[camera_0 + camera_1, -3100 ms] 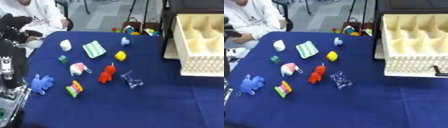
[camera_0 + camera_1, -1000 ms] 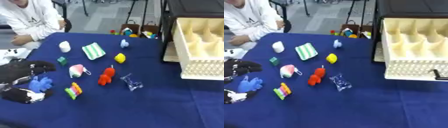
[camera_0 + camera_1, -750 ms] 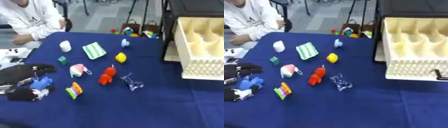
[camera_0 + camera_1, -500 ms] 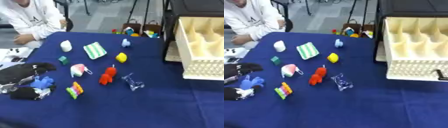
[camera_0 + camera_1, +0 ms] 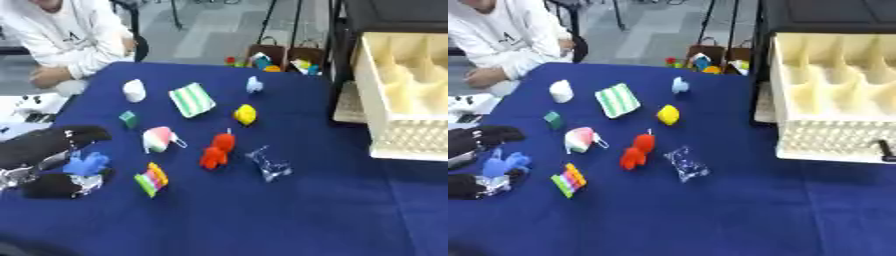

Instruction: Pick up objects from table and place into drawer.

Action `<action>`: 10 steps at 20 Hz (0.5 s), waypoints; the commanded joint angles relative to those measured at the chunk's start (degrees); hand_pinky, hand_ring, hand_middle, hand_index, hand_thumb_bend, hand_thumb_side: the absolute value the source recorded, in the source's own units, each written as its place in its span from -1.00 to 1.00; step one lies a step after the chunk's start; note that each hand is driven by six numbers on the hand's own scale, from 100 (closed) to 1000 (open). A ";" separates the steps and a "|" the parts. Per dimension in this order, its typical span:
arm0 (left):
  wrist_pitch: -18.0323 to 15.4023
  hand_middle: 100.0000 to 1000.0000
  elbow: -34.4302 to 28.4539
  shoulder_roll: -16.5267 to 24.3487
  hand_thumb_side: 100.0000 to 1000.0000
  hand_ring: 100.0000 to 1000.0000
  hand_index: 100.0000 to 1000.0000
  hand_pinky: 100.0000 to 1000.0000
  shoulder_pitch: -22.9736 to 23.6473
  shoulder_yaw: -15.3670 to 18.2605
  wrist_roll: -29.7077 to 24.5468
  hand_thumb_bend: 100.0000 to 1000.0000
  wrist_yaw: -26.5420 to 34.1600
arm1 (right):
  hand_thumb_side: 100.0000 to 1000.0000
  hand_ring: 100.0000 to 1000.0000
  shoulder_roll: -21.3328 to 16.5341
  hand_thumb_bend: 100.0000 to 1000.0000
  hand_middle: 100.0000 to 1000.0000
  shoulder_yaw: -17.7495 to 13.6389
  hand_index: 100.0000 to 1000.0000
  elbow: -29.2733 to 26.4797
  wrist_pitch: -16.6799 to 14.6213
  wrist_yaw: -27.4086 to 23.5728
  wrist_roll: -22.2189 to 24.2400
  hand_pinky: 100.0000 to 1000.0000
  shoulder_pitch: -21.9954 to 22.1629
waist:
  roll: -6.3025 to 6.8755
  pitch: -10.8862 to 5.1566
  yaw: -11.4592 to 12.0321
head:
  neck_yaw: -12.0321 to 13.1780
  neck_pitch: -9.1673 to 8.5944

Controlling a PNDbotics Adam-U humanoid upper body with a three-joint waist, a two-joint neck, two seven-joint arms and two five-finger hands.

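Note:
My left hand (image 5: 45,150) lies at the table's left edge, its black fingers above and its thumb (image 5: 61,185) below a blue toy (image 5: 86,164). The toy rests on the cloth in the gap; the hand is open around it. Further right lie a rainbow block (image 5: 151,178), a pink, white and green thing (image 5: 158,138), a red toy (image 5: 216,150), a clear packet (image 5: 269,163), a yellow thing (image 5: 246,114), a striped pouch (image 5: 192,99), a green cube (image 5: 129,119), a white thing (image 5: 134,90) and a pale blue thing (image 5: 254,85). The cream drawer (image 5: 833,95) stands open at the right. My right hand shows in neither view.
The blue cloth (image 5: 262,220) covers the table. The drawer has several dividers and a black handle (image 5: 885,149) at its front. A person in white (image 5: 66,35) sits at the far left corner. Bags of coloured things (image 5: 280,57) stand beyond the far edge.
My left hand has come down from the raised arm at the left and settled around the blue toy, fingers and thumb on either side. The other things have not moved.

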 commanded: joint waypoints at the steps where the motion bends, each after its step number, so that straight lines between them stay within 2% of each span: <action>1: 0.64 0.92 1.86 1.45 0.98 0.99 1.00 0.69 -0.51 1.82 -0.73 -0.36 0.15 | 0.40 0.50 -0.95 -1.00 0.47 -0.36 0.43 -0.72 -1.00 0.18 -1.35 0.43 -1.19 | -0.16 -0.55 0.09 | 0.40 -0.80; 10: -0.15 0.93 8.65 0.84 0.98 1.00 1.00 0.68 -1.61 3.12 -2.09 -0.39 2.47 | 0.38 0.49 -0.37 -1.00 0.46 -0.44 0.42 -0.72 -0.15 1.08 -1.35 0.42 -1.82 | -0.40 0.11 -0.03 | 0.67 -1.56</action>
